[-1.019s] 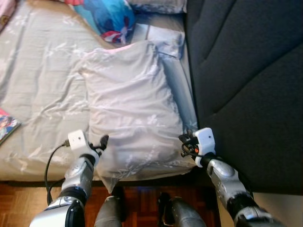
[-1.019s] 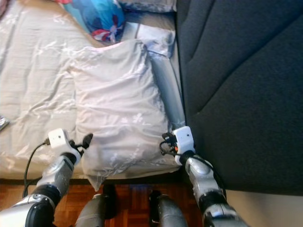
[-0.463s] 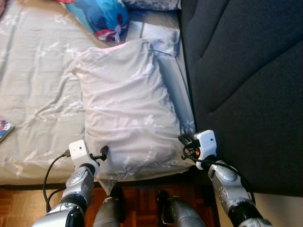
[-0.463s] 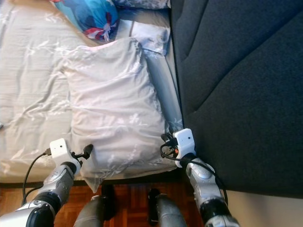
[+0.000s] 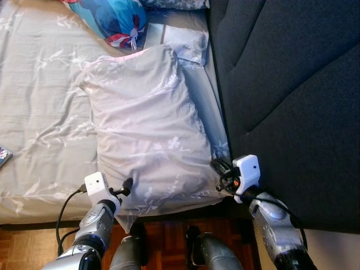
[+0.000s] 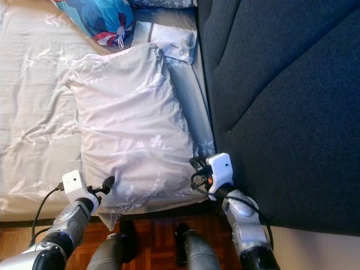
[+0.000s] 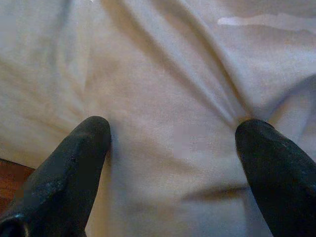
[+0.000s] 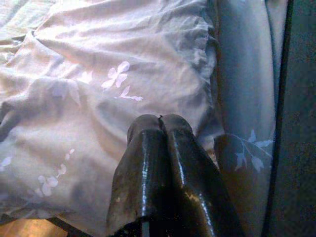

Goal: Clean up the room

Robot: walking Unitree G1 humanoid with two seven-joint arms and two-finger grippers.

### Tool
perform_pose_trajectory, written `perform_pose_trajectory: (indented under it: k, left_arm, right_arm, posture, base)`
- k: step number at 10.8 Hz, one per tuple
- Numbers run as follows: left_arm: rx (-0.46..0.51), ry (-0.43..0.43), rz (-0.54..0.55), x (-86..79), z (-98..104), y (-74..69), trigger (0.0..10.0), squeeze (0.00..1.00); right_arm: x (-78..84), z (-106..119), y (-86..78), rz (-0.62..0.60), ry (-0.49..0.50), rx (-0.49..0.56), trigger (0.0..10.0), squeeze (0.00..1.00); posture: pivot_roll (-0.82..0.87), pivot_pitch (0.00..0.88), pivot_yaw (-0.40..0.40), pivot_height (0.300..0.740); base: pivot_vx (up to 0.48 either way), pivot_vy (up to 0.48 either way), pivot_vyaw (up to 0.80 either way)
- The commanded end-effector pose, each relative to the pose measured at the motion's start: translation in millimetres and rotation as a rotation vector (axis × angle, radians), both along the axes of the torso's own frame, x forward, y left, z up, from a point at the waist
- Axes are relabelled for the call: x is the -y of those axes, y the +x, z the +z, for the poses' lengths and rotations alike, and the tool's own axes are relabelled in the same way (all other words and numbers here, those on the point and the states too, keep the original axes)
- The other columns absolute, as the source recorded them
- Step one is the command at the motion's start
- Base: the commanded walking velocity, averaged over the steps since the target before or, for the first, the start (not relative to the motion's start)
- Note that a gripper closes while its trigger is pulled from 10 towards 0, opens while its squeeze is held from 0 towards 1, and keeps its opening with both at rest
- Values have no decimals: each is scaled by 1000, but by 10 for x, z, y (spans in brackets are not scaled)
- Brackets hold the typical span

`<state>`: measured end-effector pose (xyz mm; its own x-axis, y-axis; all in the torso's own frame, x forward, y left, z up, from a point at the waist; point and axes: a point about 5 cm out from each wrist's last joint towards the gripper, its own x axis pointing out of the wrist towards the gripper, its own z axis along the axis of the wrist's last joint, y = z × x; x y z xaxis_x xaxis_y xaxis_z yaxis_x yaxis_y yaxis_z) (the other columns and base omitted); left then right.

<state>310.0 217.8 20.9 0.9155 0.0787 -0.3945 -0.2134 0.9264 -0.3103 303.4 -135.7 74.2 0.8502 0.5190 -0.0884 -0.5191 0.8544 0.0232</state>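
Note:
A large pale grey pillow with a faint flower print lies on the grey bed sheet, beside the dark headboard. My left gripper is at the pillow's near left corner. In the left wrist view it is open, fingers spread wide over the pillow cloth. My right gripper is at the pillow's near right corner, next to the headboard. In the right wrist view it is shut, tips pressed together above the pillow's frilled edge.
A dark padded headboard runs along the right. A blue cartoon pillow and a small pale pillow lie at the far end. A book corner shows at the left. Wooden floor lies below the bed edge.
The view has shifted a little. My left gripper has drawn back along the pillow toward its near corner. The right gripper stays at the same corner.

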Motion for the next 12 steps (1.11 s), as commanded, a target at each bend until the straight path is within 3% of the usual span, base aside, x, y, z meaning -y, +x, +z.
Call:
perform_pose_trajectory:
  k: [1,4,6,8,10,12]
  left_arm:
    - [-119,-14,-25,38,-242,-202,10000,0]
    - [-137,-52,-57,63,-317,-281,10000,0]
    - [-137,34,-88,96,-353,-328,10000,0]
    - [-95,62,-86,111,-340,-339,10000,0]
    - [32,88,-54,112,-212,-278,10000,0]
    - [242,163,-16,71,112,-158,10000,0]
  right_arm:
    - [110,-93,-96,-12,-17,-44,10000,0]
    - [185,-15,-173,-2,-35,-56,10000,0]
    - [161,38,-183,-11,7,-38,10000,0]
    - [34,87,-167,-29,76,-10,10000,0]
    - [-97,-31,-173,-24,81,-54,10000,0]
    - [-81,-349,-202,-93,19,-170,10000,0]
  posture:
    - [-176,498,-228,740]
    - [-199,500,-258,740]
    - [-159,516,-246,740]
    - [-122,515,-223,740]
    - [-80,490,-168,740]
    - [-37,449,-113,740]
  base:
    - [0,0,0]
    - [0,0,0]
    - [0,0,0]
    - [0,0,0]
    - [0,0,0]
    - [0,0,0]
